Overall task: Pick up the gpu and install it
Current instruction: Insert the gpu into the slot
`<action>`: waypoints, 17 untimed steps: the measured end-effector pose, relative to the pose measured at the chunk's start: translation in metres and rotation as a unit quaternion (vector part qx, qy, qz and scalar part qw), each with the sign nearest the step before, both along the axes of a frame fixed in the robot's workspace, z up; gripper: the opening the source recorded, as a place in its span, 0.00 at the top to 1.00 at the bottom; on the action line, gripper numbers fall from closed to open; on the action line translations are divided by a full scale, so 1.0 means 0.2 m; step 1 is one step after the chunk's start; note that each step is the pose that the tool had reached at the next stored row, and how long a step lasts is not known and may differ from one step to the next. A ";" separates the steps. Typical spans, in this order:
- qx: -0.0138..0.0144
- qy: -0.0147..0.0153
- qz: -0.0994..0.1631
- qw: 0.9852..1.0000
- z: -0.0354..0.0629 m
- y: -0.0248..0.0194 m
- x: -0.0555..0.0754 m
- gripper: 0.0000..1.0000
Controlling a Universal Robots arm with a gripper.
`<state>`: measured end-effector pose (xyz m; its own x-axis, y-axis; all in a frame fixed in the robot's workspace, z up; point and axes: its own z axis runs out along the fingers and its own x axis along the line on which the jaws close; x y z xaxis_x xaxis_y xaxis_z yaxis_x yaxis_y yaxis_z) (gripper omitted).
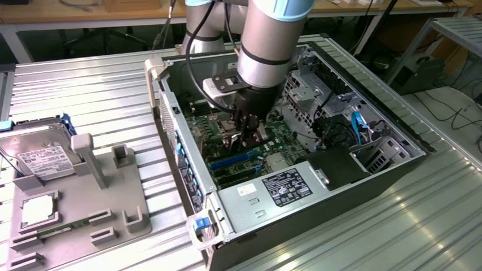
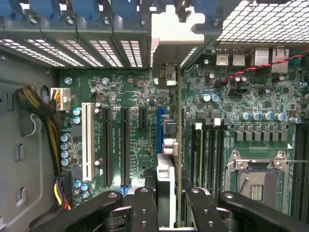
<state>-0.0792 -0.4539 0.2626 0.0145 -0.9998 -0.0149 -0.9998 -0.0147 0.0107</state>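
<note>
The gpu shows edge-on in the wrist view as a thin green board standing upright over the motherboard. Its silver bracket rests against the case's rear slot openings. The board's lower edge runs along the blue expansion slot; I cannot tell whether it is seated. My gripper is shut on the card's top edge, one black finger on each side. In the exterior view the gripper reaches down inside the open computer case, just above the motherboard.
Black and white expansion slots lie beside the card, with the CPU socket on its other side. Yellow-black cables run along the case wall. The power supply fills the case's near end. A hard drive sits on a grey fixture at the exterior view's left.
</note>
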 end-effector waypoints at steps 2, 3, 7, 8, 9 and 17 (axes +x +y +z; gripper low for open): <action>0.000 0.000 0.000 1.000 -0.002 -0.009 0.00 0.72; 0.000 0.000 0.000 1.000 -0.003 -0.013 0.00 0.72; 0.000 0.000 0.000 1.000 -0.008 -0.014 -0.03 0.72; 0.000 0.000 0.000 1.000 -0.009 -0.014 -0.03 0.72; 0.000 0.000 0.000 1.000 -0.010 -0.013 -0.04 0.72; 0.000 0.000 0.000 1.000 -0.026 -0.014 -0.07 0.72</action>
<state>-0.0932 -0.4566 0.2574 0.0144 -0.9998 -0.0148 -0.9998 -0.0146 0.0107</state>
